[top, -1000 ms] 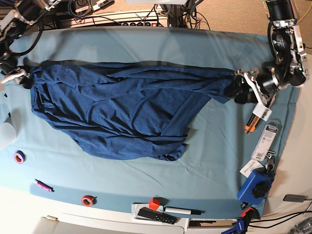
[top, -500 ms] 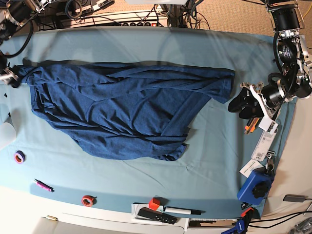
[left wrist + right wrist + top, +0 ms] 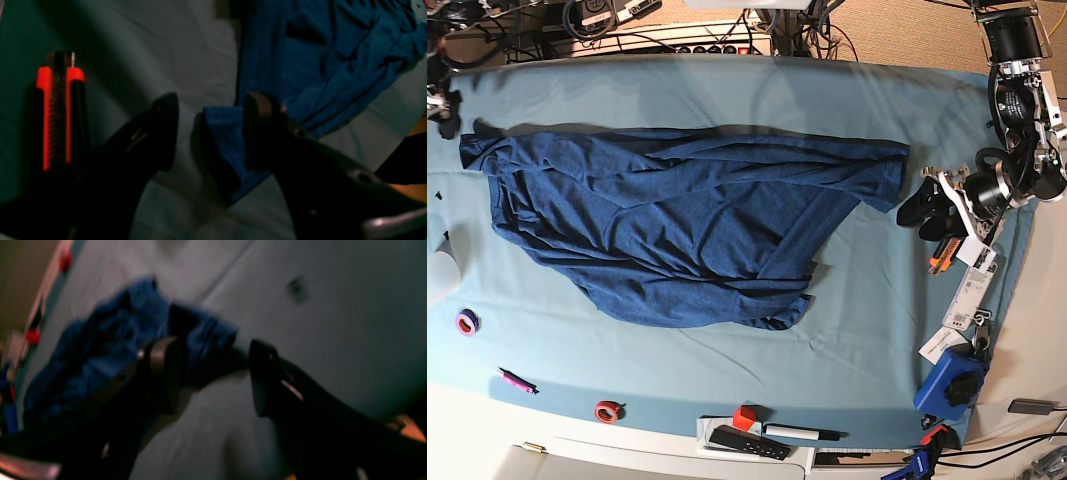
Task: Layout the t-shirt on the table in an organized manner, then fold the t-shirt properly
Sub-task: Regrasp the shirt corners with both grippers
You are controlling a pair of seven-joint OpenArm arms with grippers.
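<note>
While the t-shirt [image 3: 667,230] lies stretched across the table [image 3: 727,90], left gripper [image 3: 924,213] and right gripper [image 3: 213,373] stand wide apart, holding nothing.

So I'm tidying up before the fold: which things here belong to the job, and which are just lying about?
Job:
dark navy knit t-shirt
teal-cloth-covered table

Lying about:
orange-and-black utility knife
purple tape ring
red tape ring
pink marker
black remote

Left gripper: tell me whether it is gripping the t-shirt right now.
No; the left gripper hangs open beside the t-shirt, with teal table cloth showing between them.
</note>
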